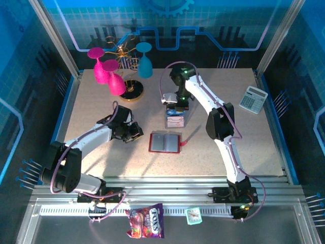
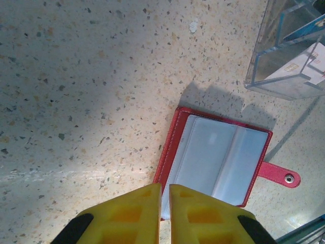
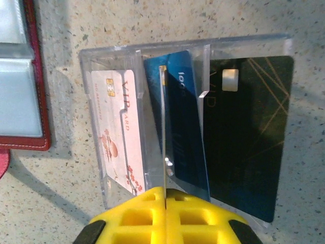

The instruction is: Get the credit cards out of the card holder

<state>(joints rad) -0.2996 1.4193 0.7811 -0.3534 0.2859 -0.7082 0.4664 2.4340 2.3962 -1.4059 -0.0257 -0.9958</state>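
Observation:
The red card holder [image 1: 164, 143] lies open at the table's middle, its grey pockets [image 2: 218, 157] facing up with no card showing in them. Its snap tab [image 2: 280, 175] sticks out to the right. My left gripper [image 2: 165, 185] hovers slightly open over the holder's near left corner, with nothing between its fingers. My right gripper [image 3: 165, 189] is shut on a thin credit card [image 3: 164, 127] seen edge-on, standing in the clear plastic box [image 3: 117, 48]. That box also holds a white card [image 3: 118, 132], a blue card [image 3: 184, 122] and a black card [image 3: 249, 132].
The clear box [image 1: 175, 121] stands just behind the holder. A grey calculator [image 1: 253, 98] lies at the far right. Pink goblets [image 1: 109, 71] and a blue goblet [image 1: 144, 61] hang on a stand at the back left. A candy bag [image 1: 145, 221] rests on the near rail.

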